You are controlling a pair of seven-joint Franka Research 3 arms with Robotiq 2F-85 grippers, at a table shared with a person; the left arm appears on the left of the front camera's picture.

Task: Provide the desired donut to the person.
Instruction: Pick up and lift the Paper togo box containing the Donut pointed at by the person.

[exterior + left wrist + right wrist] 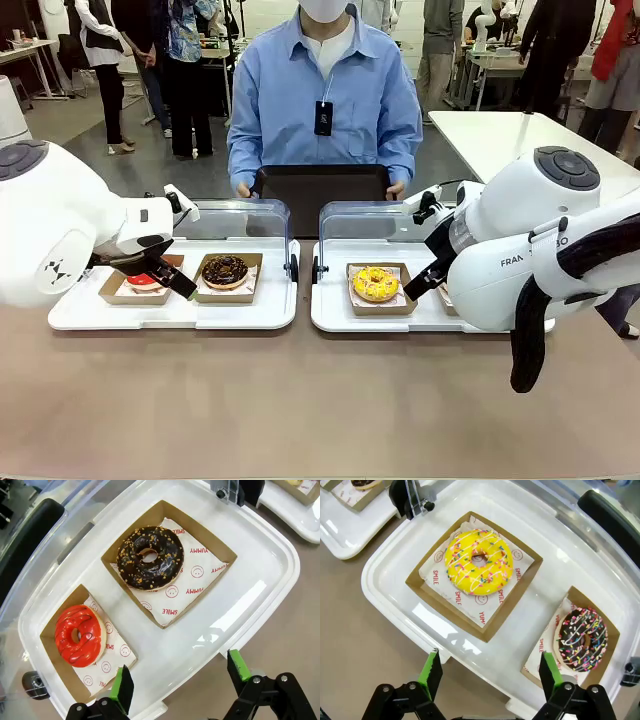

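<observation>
Left gripper [175, 280] and right gripper [425, 282], front view: both on the near side of the person [325, 110], who holds a dark tray [320, 185]. Left wrist view: jaws wide apart, empty; red donut [77, 635] and chocolate donut [150, 557] lie personward. Right wrist view: jaws wide apart, empty; yellow donut [479, 561] and sprinkled donut [582, 639] lie personward.

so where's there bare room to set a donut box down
The wide table strip nearer than both white trays is bare. The dark tray the person holds is bare too. Crowded: left tray and right tray, each holding two boxed donuts, narrow gap between them.
</observation>
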